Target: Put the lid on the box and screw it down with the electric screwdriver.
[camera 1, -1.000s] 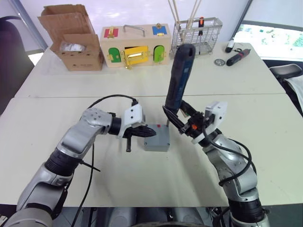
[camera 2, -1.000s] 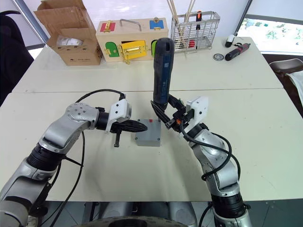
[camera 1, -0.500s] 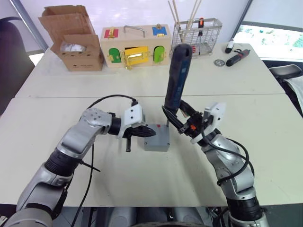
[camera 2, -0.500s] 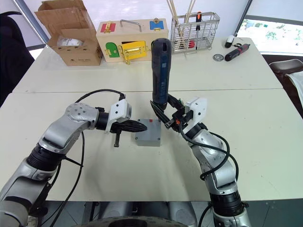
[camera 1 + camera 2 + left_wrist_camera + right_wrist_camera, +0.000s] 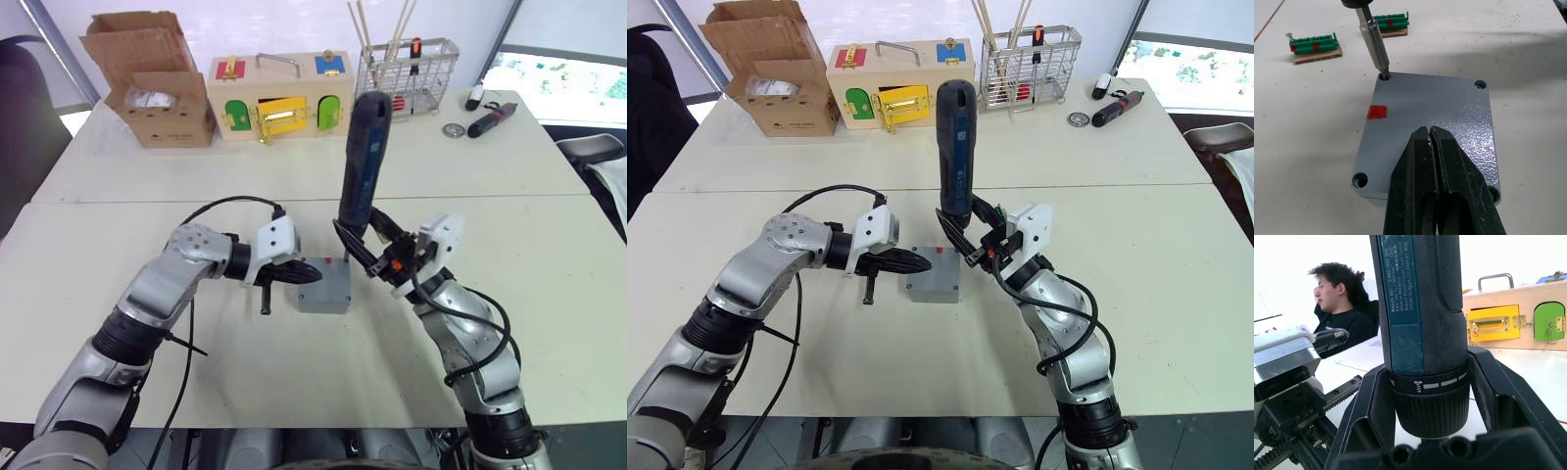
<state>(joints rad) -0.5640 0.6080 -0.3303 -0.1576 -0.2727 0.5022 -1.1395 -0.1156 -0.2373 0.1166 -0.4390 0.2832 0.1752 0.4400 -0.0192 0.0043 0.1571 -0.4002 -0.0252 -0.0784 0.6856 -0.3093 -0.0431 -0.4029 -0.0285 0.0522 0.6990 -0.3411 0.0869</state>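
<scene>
The lid (image 5: pixel 1430 117), a square plate of speckled grey plastic with a red mark and recessed corner holes, sits on the box (image 5: pixel 324 291) in the middle of the pale worktop (image 5: pixel 294 176). The left gripper (image 5: pixel 1431 142) rests on the lid's surface with its two black fingers pressed together, grasping nothing. The electric screwdriver (image 5: pixel 362 162), a thick black and dark-blue cylinder, stands nearly upright in the clenched right gripper (image 5: pixel 364 253); its metal bit (image 5: pixel 1375 45) is seated in the lid's corner hole on the red-mark side. Two green ribbed strips (image 5: pixel 1314 44) on brown pads lie just beyond the box.
</scene>
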